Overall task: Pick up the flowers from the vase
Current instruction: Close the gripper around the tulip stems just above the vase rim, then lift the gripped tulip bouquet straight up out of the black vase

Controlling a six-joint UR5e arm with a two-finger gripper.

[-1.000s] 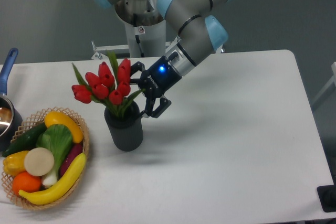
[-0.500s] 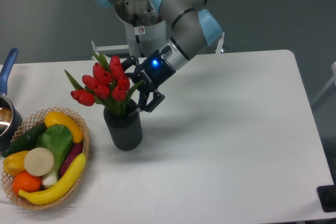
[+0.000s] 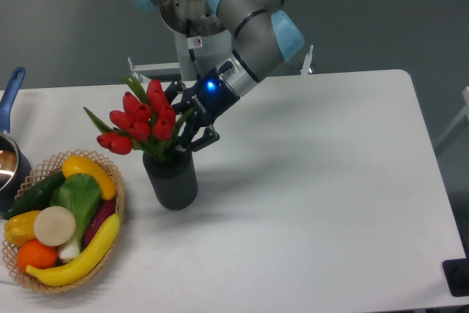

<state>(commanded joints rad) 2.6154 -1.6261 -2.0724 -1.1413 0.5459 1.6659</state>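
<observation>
The flowers [image 3: 141, 117], red tulip buds with green leaves, stand in the dark grey vase [image 3: 171, 182] left of the table's middle and lean to the left. My gripper [image 3: 183, 118] comes in from the right at the level of the buds, just above the vase's mouth. Its dark fingers [image 3: 203, 138] stand apart on either side of the bunch's right edge, touching leaves and buds. The stems are hidden inside the vase and behind the leaves.
A wicker basket [image 3: 119, 190] full of fruit and vegetables sits close to the vase's left. A blue-handled metal pot [image 3: 9, 153] is at the left edge. The arm's base [image 3: 193, 31] rises behind the table. A black object [image 3: 459, 276] sits at the right front corner.
My gripper has moved left and slightly up into the bunch. The flowers have shifted and tipped to the left, and the vase has edged a little left.
</observation>
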